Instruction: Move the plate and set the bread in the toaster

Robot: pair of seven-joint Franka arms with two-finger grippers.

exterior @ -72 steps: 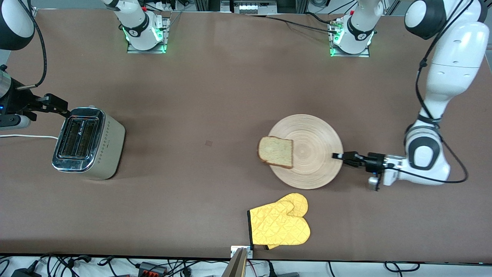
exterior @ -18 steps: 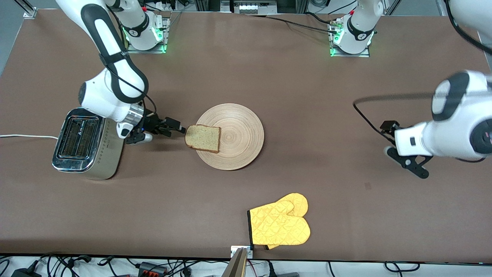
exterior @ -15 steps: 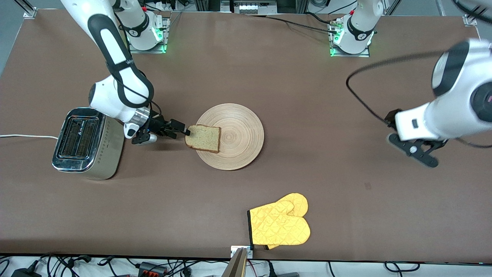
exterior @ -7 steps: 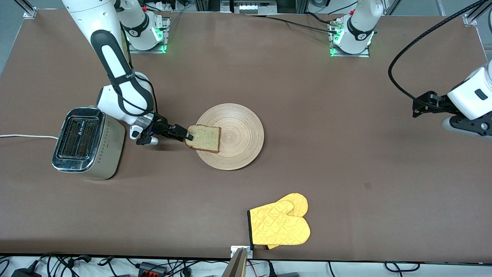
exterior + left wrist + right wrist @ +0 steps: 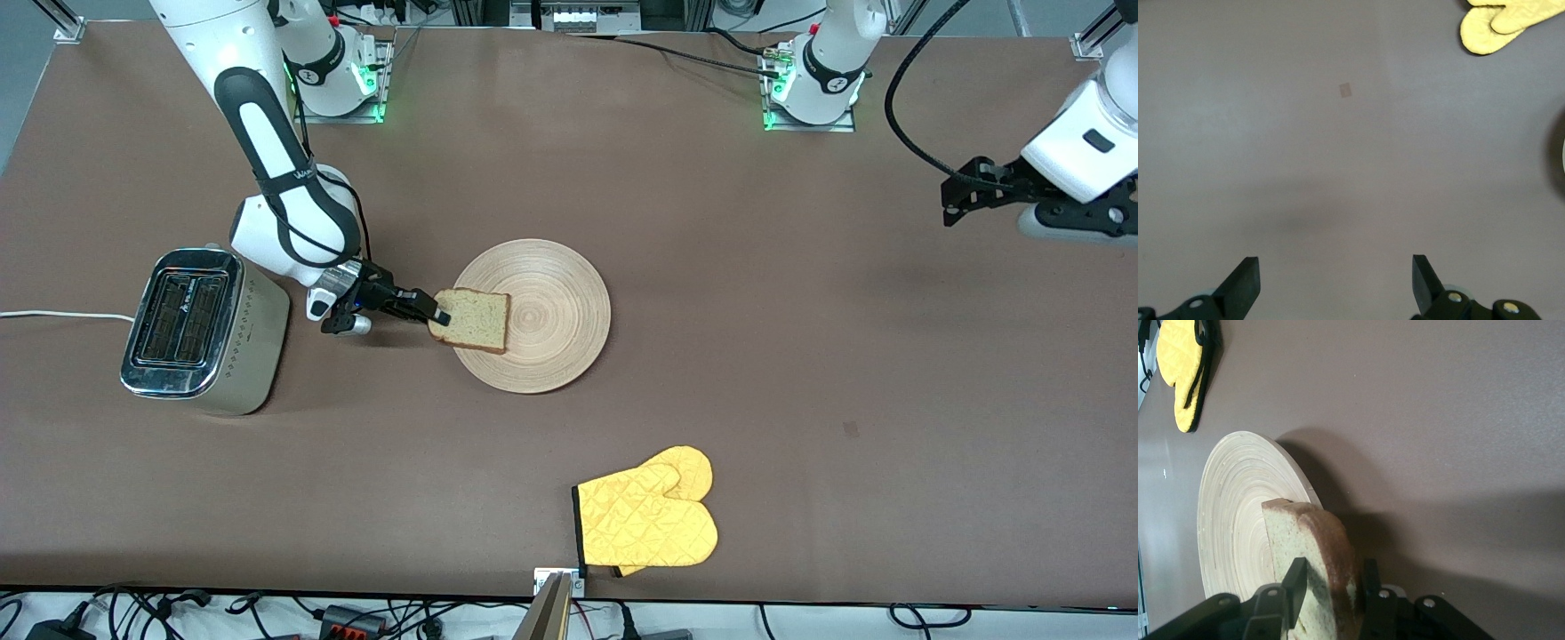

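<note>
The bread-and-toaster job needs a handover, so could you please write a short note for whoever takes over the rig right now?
Right gripper: its fingers sit on both faces of the bread, at the edge toward the toaster; not lifted yet.
Left gripper: open, empty, waiting in the air over the left arm's end of the table.
Plate: mid-table, beside the toaster, bread lying on its rim.
Done: plate sits near the toaster.
Left: grip the bread firmly, lift it, drop it into a toaster slot.
</note>
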